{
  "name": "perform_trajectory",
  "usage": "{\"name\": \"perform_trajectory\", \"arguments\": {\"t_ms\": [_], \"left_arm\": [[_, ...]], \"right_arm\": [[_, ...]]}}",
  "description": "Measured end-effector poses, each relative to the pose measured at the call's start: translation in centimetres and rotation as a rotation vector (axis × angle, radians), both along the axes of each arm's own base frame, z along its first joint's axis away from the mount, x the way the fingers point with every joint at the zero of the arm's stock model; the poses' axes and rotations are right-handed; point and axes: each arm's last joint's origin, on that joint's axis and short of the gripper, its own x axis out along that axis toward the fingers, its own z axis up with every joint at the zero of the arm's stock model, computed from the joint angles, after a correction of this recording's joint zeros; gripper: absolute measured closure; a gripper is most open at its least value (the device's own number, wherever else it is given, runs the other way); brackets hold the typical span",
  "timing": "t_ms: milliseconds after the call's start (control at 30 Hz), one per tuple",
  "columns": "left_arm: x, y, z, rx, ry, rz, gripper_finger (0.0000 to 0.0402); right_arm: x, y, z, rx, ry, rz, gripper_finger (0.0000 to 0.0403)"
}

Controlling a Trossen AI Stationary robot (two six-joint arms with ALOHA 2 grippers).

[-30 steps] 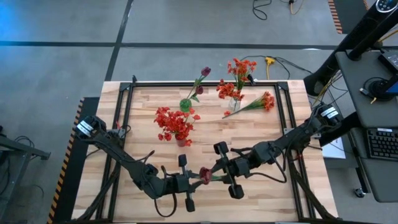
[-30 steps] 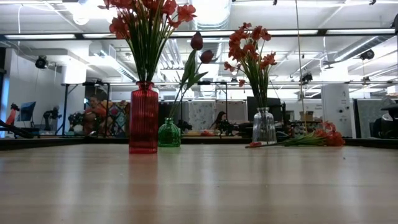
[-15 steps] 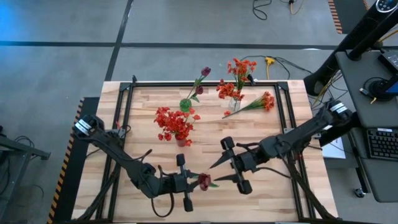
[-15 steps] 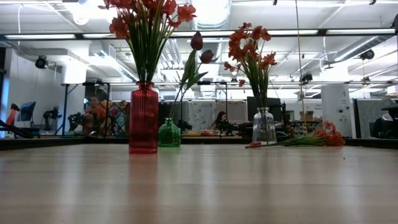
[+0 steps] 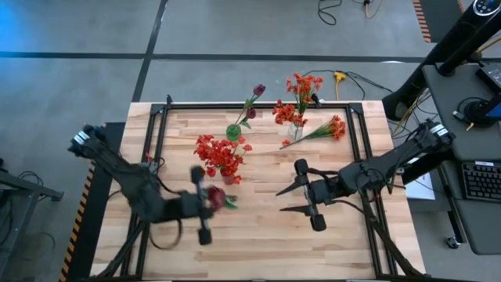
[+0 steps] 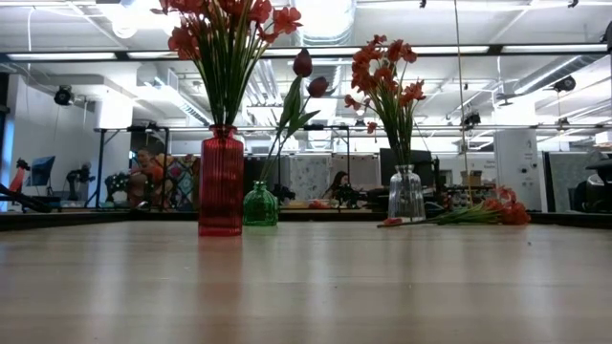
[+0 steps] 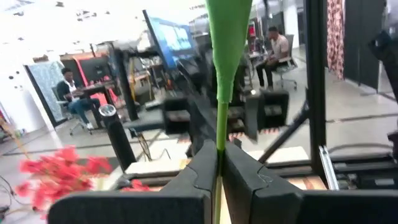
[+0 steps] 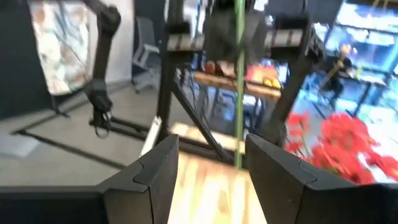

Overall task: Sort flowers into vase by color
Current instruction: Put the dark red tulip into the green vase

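My left gripper (image 5: 208,197) is shut on a red flower (image 5: 216,197), held above the table just near-left of the red vase (image 5: 228,177) of red blooms. In the left wrist view the flower's green stem (image 7: 221,118) rises from between the fingers. My right gripper (image 5: 280,200) stands open to the right of it, with nothing between its fingers. The green vase (image 5: 233,131) holds purple buds (image 5: 258,90). Orange-red blooms stand in the clear vase (image 5: 295,130). One orange-red flower (image 5: 319,131) lies flat on the table beside it. My left gripper pinches the flower's thin green stem (image 7: 219,144) between its two fingers. The fingers point level and lie across the stem. The stem stands upright in the hold, and the flower is lifted clear of the table.
The three vases stand in a row across the table's far half: red vase (image 6: 221,182), green vase (image 6: 259,204), clear vase (image 6: 406,194). A black frame (image 5: 258,104) borders the wooden top. The near half of the table lies bare.
My right gripper has opened, let go of the red flower and drawn back toward the table's right edge. My left gripper, still shut on the stem, has risen and carried the flower toward the left and far side, nearer the red vase.
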Motion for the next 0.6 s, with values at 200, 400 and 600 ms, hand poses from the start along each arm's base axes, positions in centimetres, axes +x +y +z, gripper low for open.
{"name": "perform_trajectory", "arguments": {"t_ms": [200,400,600], "left_arm": [[-3.7,3.8,3.9,0.045,-0.078,0.036,0.0401],[-7.4,8.0,6.8,0.072,-0.151,0.114,0.0401],[-10.0,11.4,7.6,0.092,-0.146,0.201,0.0401]], "right_arm": [[-0.3,-0.4,-0.6,-0.018,0.077,-0.070,0.0225],[0.1,-0.2,-1.2,-0.027,0.094,-0.077,0.0223],[0.5,0.0,-1.7,-0.038,0.110,-0.090,0.0225]]}}
